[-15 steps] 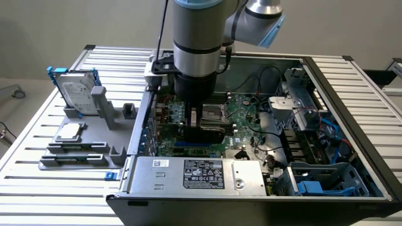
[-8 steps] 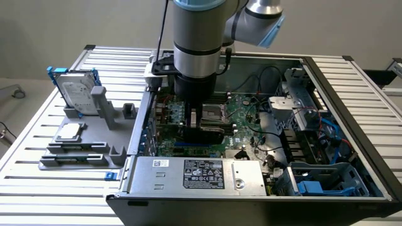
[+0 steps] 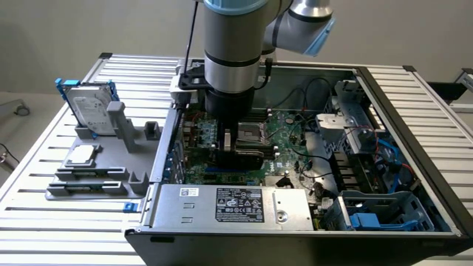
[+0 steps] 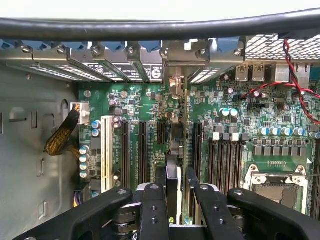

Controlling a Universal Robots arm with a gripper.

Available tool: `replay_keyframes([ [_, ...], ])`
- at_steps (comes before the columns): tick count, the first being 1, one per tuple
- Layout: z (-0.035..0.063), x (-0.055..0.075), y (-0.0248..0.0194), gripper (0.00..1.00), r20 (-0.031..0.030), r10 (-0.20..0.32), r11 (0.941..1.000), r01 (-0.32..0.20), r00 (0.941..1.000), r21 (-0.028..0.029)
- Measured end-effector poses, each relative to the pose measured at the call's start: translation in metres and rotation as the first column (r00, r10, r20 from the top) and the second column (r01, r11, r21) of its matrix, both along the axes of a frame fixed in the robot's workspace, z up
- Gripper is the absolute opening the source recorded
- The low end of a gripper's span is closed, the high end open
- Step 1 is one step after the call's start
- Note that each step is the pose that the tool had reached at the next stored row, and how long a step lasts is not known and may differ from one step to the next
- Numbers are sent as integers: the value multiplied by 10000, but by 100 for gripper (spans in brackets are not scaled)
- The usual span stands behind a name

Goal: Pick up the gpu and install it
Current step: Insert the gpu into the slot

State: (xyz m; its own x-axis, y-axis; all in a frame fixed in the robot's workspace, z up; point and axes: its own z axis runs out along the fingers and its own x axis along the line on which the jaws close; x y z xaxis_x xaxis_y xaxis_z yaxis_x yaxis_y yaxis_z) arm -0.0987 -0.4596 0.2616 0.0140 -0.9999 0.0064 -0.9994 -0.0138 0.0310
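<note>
Install step in hand, pick is done. Arm is down inside the open PC case, gripper low over the motherboard. Fingers are partly closed and clamped on the gpu, one on each face. Card sits edge-on and upright, running toward the rear bracket openings, between the long expansion slots.

From outside, the gpu is a black slab under the gripper, right at board level. Can't tell if its edge is in a slot or just above it.

My read: seating needs the card edge square to the slot, the bracket end lined up with a rear opening, and a straight push with no tilt.

Hard drive and processor chip sit in the grey holder on the surface.
</note>
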Motion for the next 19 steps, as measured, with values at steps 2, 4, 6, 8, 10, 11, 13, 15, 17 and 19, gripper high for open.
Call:
replay_keyframes([
  [2,-2,0,0,26,-17,1,10000,-1,10000,2],
  [4,-5,1,0,26,-42,1,10000,-1,10000,9],
  [6,-4,0,0,26,-78,0,10000,0,10000,13],
  [8,-5,-1,1,26,-106,-1,10000,1,9999,21],
  [10,-6,0,1,26,-124,0,10000,0,9999,30],
  [11,-6,0,1,26,-131,0,10000,0,9999,37],
  [13,-6,0,1,26,-143,1,10000,0,9999,57],
  [15,-7,1,1,26,-154,2,10000,-1,9999,92],
  [17,-6,1,1,26,-168,2,9999,0,9999,113],
  [19,-6,0,0,26,-174,1,9999,1,9998,119],
])
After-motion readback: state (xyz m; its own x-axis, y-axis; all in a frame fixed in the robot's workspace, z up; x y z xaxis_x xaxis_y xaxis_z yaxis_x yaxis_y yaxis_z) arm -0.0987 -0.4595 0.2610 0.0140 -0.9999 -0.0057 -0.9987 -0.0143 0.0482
